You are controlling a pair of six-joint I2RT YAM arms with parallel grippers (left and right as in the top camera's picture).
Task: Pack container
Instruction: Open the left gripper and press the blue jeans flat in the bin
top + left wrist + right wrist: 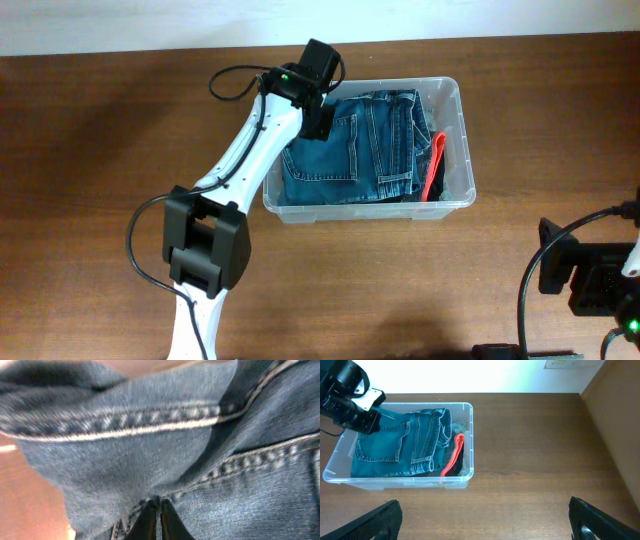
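The clear plastic container (pixel 458 150) stands at the back middle of the table, at the back left in the right wrist view (pixel 467 440). Folded blue jeans (pixel 350 150) fill most of it, with a red item (pixel 434 165) along the right side over something dark. My left gripper (pixel 322 122) is down at the jeans' back left corner. In the left wrist view its fingers (pixel 156 505) are pressed together against the denim (pixel 165 445); pinched cloth does not show clearly. My right gripper (pixel 485 525) is open and empty over bare table at the front right.
The right arm's gripper and cables (pixel 590 280) sit at the front right corner. A pale wall (pixel 470 375) runs behind the table, and a wooden panel (pixel 620 420) stands to the right. Brown tabletop (pixel 100 150) surrounds the bin.
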